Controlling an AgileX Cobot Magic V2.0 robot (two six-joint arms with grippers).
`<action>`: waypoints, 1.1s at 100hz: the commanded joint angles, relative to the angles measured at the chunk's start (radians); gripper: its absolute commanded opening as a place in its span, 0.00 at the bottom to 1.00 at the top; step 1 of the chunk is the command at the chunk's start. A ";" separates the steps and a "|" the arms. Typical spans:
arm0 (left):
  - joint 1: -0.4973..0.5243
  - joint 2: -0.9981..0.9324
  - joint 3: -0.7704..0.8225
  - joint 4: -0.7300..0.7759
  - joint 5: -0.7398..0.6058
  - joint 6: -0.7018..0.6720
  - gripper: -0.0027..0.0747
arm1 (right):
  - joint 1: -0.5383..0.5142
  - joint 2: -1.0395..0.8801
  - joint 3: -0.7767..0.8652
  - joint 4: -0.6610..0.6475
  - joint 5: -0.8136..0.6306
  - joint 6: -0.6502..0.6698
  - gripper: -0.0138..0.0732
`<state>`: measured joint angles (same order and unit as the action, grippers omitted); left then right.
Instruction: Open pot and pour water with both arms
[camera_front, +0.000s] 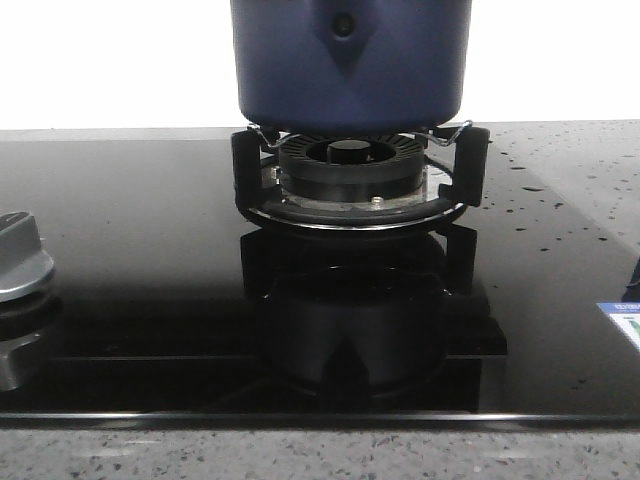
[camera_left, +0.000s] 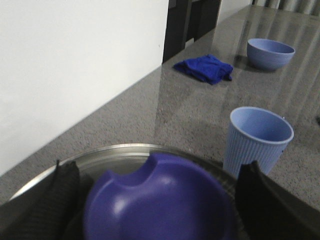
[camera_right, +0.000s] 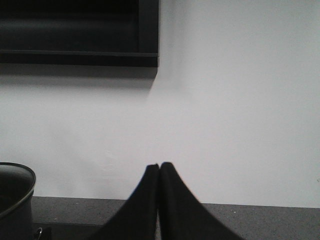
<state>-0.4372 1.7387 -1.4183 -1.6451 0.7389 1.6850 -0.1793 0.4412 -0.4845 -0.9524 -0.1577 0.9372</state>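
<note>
One pot (camera_front: 350, 60) is seated on one burner (camera_front: 350, 170), the lid knob (camera_left: 157, 200) is pinched by the left gripper (camera_left: 157, 210), the right gripper (camera_right: 159, 200) is pressed together, and one cup (camera_left: 259, 137), one bowl (camera_left: 270, 53) and one cloth (camera_left: 205, 68) are set on the grey speckled counter (camera_left: 190, 110).

We see a plain white wall (camera_right: 240, 100) behind a grey speckled stone worktop (camera_left: 190, 107), which shines with soft reflected light. A glossy black glass hob (camera_front: 130, 290) is set into it. A dark shelf or cabinet (camera_right: 75, 30) hangs on the wall, casting a faint shadow beneath it.
</note>
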 joint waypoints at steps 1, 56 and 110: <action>0.007 -0.104 -0.033 -0.055 0.022 -0.015 0.75 | 0.001 0.004 -0.024 0.007 -0.024 0.002 0.08; 0.228 -0.665 0.346 0.098 -0.195 -0.251 0.23 | 0.256 0.004 0.023 -0.133 0.060 0.002 0.08; 0.229 -1.242 0.970 0.112 -0.379 -0.250 0.15 | 0.491 -0.094 0.025 -0.133 0.070 0.002 0.08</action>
<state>-0.2125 0.5526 -0.4589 -1.4921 0.4191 1.4474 0.3090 0.3711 -0.4325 -1.0800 -0.0604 0.9394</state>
